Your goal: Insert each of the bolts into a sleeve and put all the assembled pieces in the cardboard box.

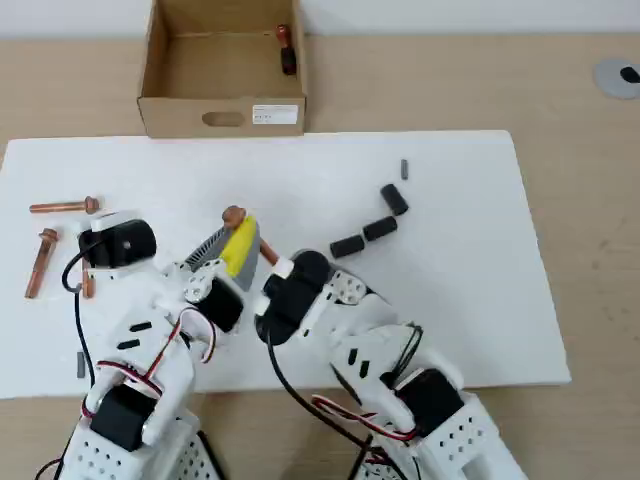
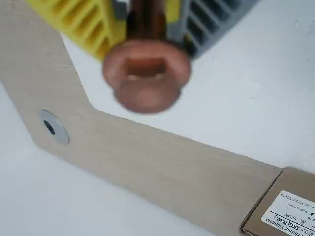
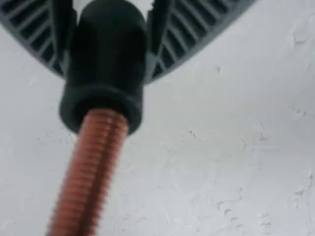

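Held over the white mat [image 1: 460, 300] at mid-table, a copper bolt [image 1: 233, 214] lies on a diagonal, its head toward the cardboard box [image 1: 160, 110] and its threads toward the arms. The left gripper [image 2: 147, 19] pinches the shank just behind the head. The right gripper [image 3: 110, 29] clamps a black sleeve [image 3: 106, 73] with the threaded end in its mouth (depth hidden).

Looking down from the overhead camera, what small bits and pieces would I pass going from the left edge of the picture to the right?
Loose copper bolts → a bolt pinched in the left gripper → three black sleeves → a metal disc set in the tabletop.
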